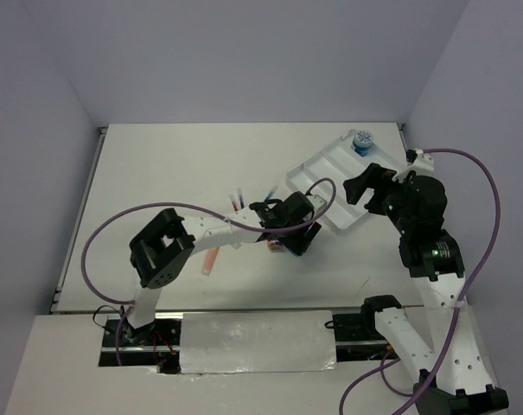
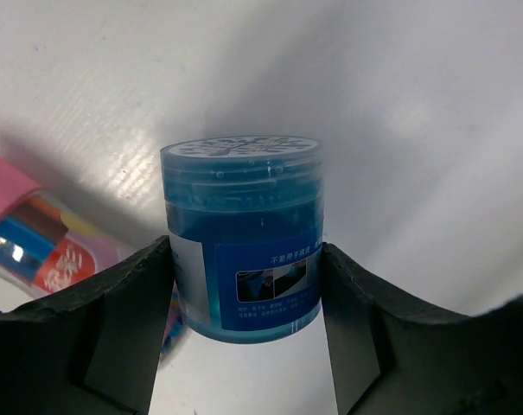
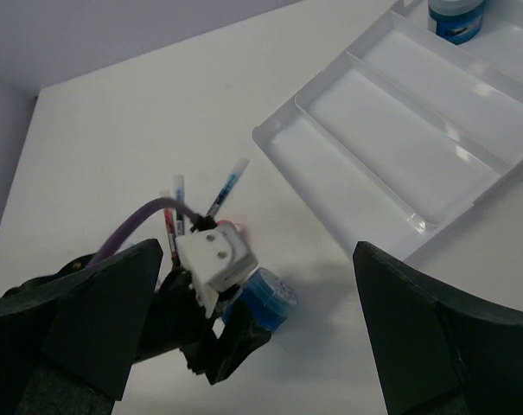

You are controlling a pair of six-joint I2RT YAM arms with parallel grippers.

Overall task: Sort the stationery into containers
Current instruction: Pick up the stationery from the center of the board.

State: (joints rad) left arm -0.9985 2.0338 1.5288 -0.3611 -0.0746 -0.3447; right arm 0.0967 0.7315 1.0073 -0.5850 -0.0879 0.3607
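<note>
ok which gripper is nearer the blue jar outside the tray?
Left. The left gripper is shut on the blue jar; the right gripper hangs open beside the tray, well apart from it.

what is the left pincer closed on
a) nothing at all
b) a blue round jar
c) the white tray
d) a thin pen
b, in the left wrist view the left pincer has its fingers pressed against both sides of the blue jar.
</note>
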